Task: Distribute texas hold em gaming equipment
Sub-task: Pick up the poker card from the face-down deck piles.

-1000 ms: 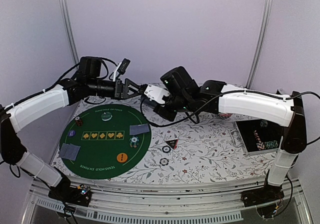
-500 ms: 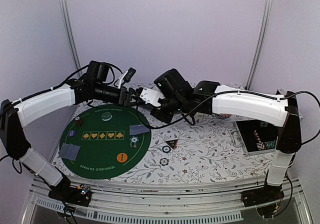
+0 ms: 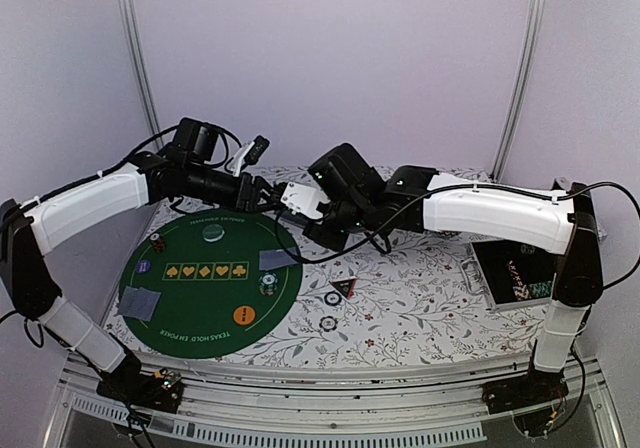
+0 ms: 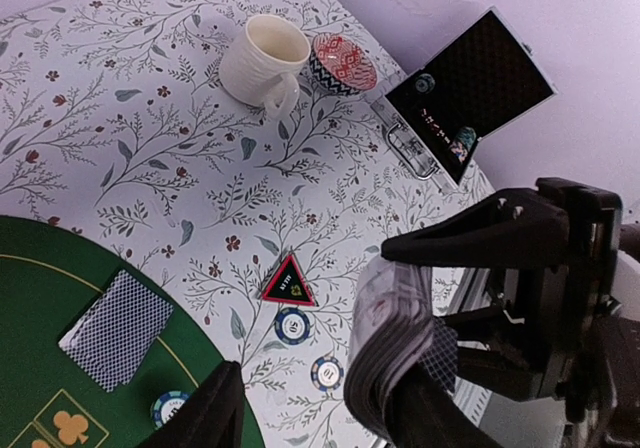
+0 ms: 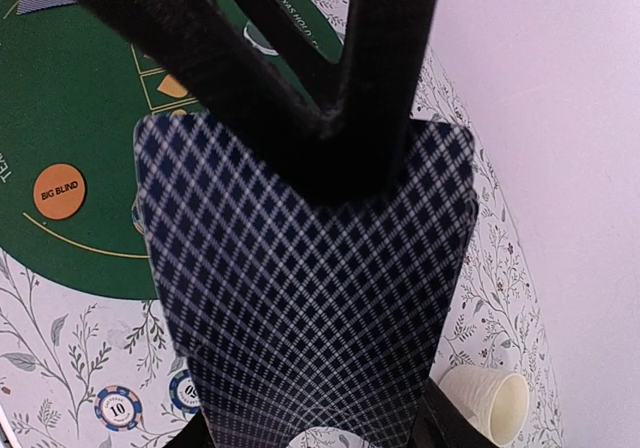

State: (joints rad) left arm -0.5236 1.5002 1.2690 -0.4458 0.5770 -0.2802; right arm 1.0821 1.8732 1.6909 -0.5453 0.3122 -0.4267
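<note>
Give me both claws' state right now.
Left claw: open, straddling the deck of cards, no grip visible.
Right claw: closed on the deck.

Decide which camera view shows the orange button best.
Right wrist view: the orange button is large enough to read BIG BLIND. Top view shows it small on the green mat; left wrist view misses it.

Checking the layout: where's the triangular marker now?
In the top view the black-and-red triangular marker lies on the floral tablecloth, just right of the green felt mat, beside a poker chip.
</note>
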